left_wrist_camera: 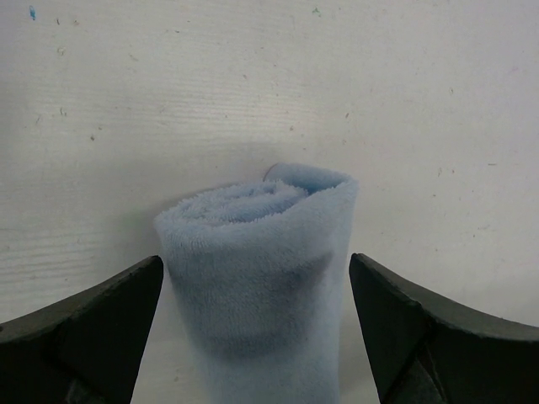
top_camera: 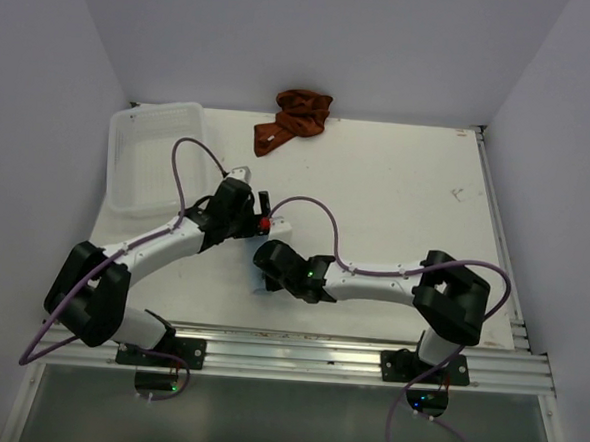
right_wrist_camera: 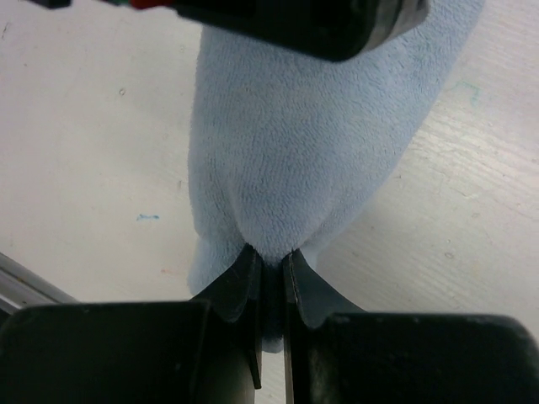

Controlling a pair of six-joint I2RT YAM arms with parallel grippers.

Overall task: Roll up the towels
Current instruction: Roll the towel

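The rust towel (top_camera: 293, 121) lies crumpled outside the white basket (top_camera: 131, 123). Wrist views best show the rolled blue towel (left_wrist_camera: 261, 219): left tool (left_wrist_camera: 254, 269) straddles it, jaws apart; right tool (right_wrist_camera: 269, 268) pinches its end.

Overhead view; wrist views near towel (left_wrist_camera: 257, 278)

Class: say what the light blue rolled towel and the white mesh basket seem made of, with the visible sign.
Light blue rolled towel: soft fleecy cloth, matte; fuzzy nap shows. White mesh basket: probably plastic, smooth; thin, stiff, latticed walls.
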